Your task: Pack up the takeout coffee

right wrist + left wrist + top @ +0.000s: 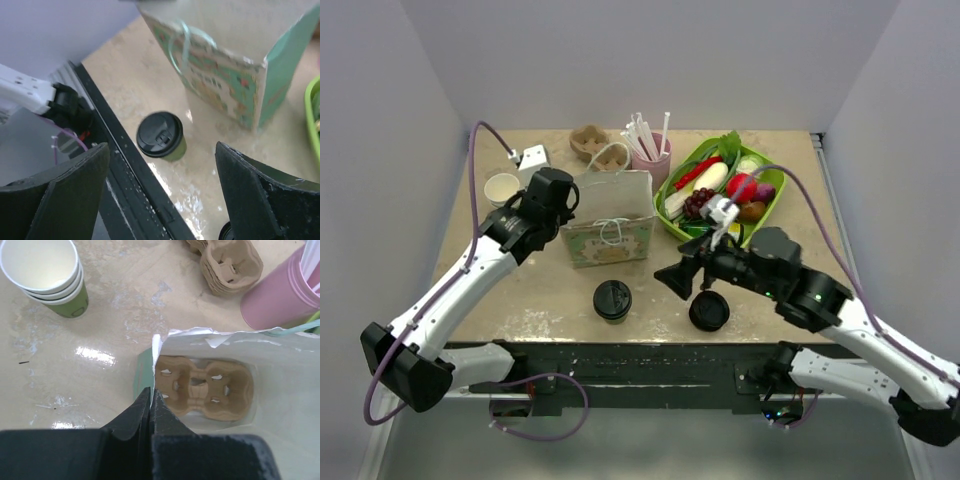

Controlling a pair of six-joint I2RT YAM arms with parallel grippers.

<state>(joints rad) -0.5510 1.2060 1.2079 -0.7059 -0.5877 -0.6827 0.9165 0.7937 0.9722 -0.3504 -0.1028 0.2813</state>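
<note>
Coffee cup (pixel 612 299) upright on near side, left of wide-open right gripper (pixel 678 281)
Left gripper (pixel 150 402) seemingly clenched on paper bag (pixel 608 215) rim

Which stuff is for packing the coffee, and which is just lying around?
For the job: takeout coffee, paper bag, cup carrier inside it, left claw pinching the bag's rim, open right claw.
Lying about: empty stacked cups, pink straw cup, green food tray, spare carriers, black lids.
</note>
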